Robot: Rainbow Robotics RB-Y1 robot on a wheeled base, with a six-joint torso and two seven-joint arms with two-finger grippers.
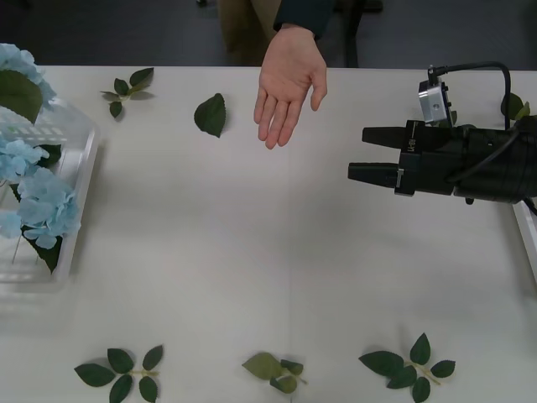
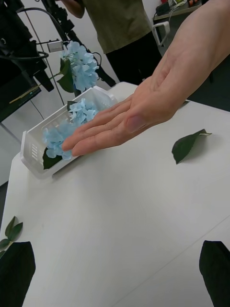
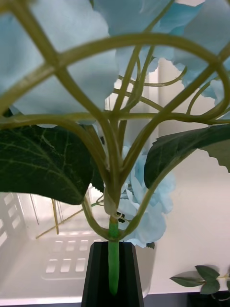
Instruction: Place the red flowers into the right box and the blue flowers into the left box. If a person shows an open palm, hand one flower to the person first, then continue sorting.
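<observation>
A person's open palm (image 1: 288, 84) reaches over the table's far edge, fingers flat. My right gripper (image 1: 358, 153) hovers to its right, open, with nothing between its black fingers (image 2: 17, 268); from its wrist the open palm (image 2: 143, 112) lies just ahead. My left gripper (image 3: 113, 247) is shut on the green stem of a blue flower (image 3: 72, 72), held above the left box (image 3: 62, 259). That blue flower (image 1: 17, 71) shows at the far left. More blue flowers (image 1: 40, 206) lie in the left box (image 1: 82, 155). The right box (image 1: 527, 235) shows as an edge. The red flowers are out of view.
Loose green leaf sprigs lie along the near edge (image 1: 122, 374), (image 1: 277, 371), (image 1: 411, 363) and at the far side (image 1: 126, 88). A single leaf (image 1: 211, 114) lies left of the palm. The table's middle is bare white surface.
</observation>
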